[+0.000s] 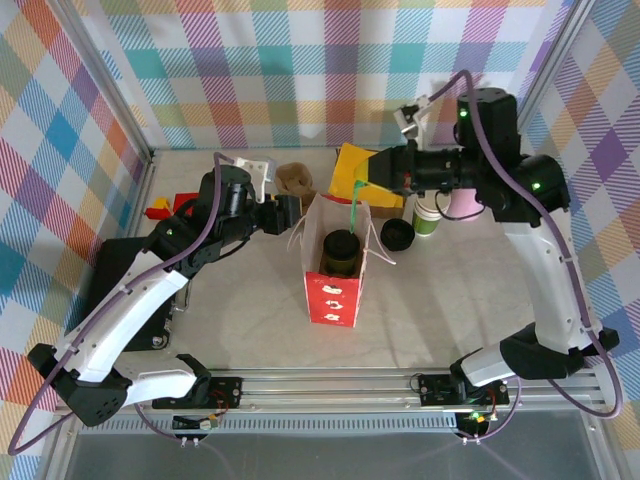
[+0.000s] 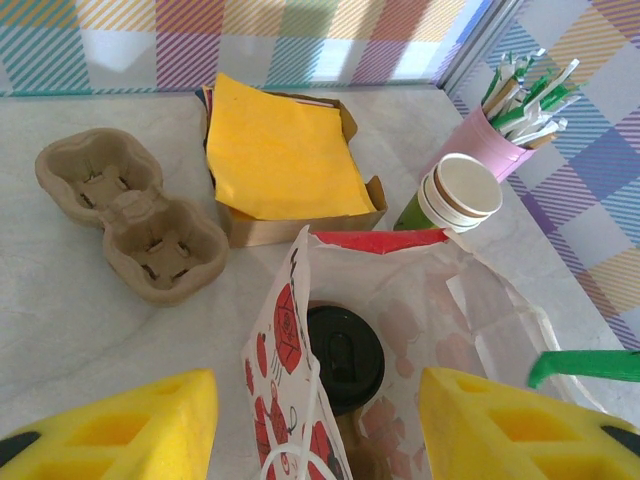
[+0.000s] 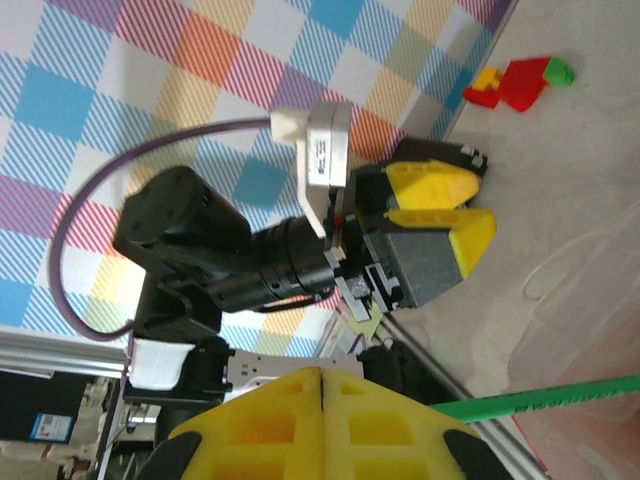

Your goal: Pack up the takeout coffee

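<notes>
– Red-and-white paper bag [image 1: 333, 285] in the middle of the table [image 1: 240, 320]: is the takeout coffee [image 1: 342, 252] inside it?

– Yes. It stands upright on the bag's floor with its black lid on. In the left wrist view the lid sits low between the bag's walls.

– How does the left gripper [image 1: 292, 213] stand?

– Partly open. Its yellow fingers [image 2: 150, 425] sit far apart at the bottom corners of its own camera, with the bag's near wall and the cup between them. I cannot tell whether either finger touches the paper.

– And the right gripper [image 3: 322, 390]?

– Its two yellow pads are pressed together, pinching a green straw [image 3: 540, 398]. From above, the straw hangs down over the bag's open mouth, and its lower end is just beside the cup's lid. Whether the two touch I cannot tell.

– What else is nearby?

– A spare lid [image 1: 397, 235] lies on the table just right of the bag. Behind it stands a stack of green cups [image 2: 455, 190], with a pink cup [image 2: 488, 140] of straws beside them. A box of yellow napkins [image 2: 280, 155] sits behind the bag, and a pulp carrier [image 2: 130, 215] lies left of the box.
</notes>
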`<state>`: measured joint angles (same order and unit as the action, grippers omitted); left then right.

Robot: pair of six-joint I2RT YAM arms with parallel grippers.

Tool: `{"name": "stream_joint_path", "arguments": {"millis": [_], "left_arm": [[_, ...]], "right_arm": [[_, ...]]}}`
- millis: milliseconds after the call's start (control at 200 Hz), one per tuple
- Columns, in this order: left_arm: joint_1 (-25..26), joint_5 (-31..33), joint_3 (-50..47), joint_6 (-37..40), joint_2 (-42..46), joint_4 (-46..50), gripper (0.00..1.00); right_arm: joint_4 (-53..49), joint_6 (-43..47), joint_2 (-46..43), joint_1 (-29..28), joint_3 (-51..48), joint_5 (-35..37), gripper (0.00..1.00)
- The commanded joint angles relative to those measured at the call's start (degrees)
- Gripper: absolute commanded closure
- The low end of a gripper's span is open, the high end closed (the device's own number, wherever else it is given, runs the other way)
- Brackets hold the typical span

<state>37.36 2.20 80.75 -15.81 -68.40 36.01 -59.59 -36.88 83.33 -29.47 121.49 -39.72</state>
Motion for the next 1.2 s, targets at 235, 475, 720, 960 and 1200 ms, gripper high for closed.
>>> {"name": "stream_joint_path", "arguments": {"millis": [235, 475, 720, 960, 1200], "left_arm": [[-0.1, 0.5, -1.3, -0.4, 1.4, 0.6, 0.45], [-0.1, 0.7, -1.4, -0.4, 1.5, 0.7, 0.45], [-0.1, 0.6, -1.7, -0.3, 1.3, 0.6, 0.45], [-0.1, 1.3, -0.4, 0.4, 1.3, 1.6, 0.45], [-0.1, 2.0, 0.1, 0.7, 1.7, 2.7, 0.45]], "right_arm": [[4.4, 0.4, 0.9, -9.7, -11.4, 3.9, 1.00], [4.3, 2.7, 0.9, -13.8, -18.9, 8.9, 1.00], [7.2, 3.8, 1.4, -16.0, -22.2, 14.4, 0.94], [3.2, 8.2, 1.3, -16.3, -15.9, 24.5, 0.77], [0.7, 13.9, 1.5, -16.3, -10.3, 36.9, 0.58]]}}
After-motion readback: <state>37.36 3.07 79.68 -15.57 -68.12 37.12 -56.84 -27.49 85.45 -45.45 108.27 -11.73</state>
